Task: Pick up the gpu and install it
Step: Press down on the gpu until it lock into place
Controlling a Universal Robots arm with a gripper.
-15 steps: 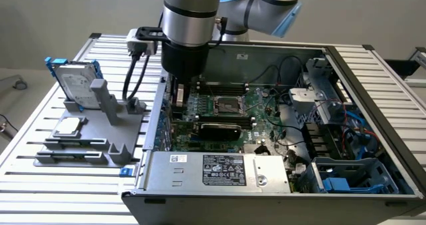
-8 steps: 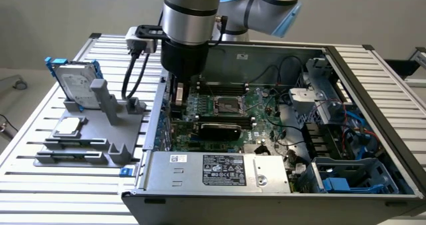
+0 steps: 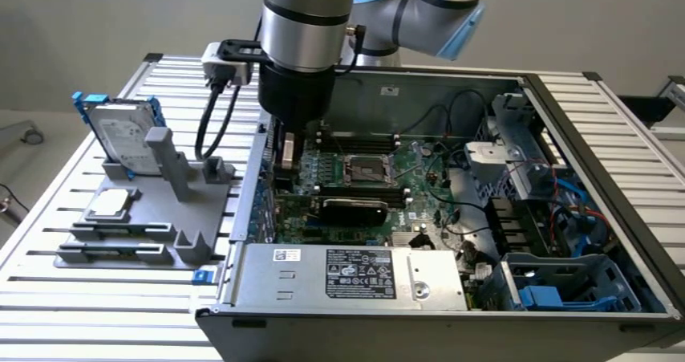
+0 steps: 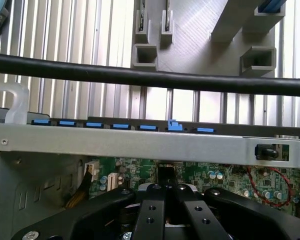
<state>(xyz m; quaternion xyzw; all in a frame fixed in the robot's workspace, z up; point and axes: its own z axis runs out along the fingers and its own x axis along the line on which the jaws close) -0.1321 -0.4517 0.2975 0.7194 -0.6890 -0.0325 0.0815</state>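
The gpu, a small flat card with a black rounded shroud (image 3: 354, 210), sits low on the green motherboard (image 3: 423, 169) inside the open grey computer case (image 3: 321, 275), pretty dim and hard to read. One silver hard drive with blue rails (image 3: 118, 133) stands in the grey holder (image 3: 128, 217) on the slatted metal surface (image 3: 64, 294). The black tool (image 4: 166, 200) hangs inside the case's rear edge, fingers pressed together; nothing's between them.
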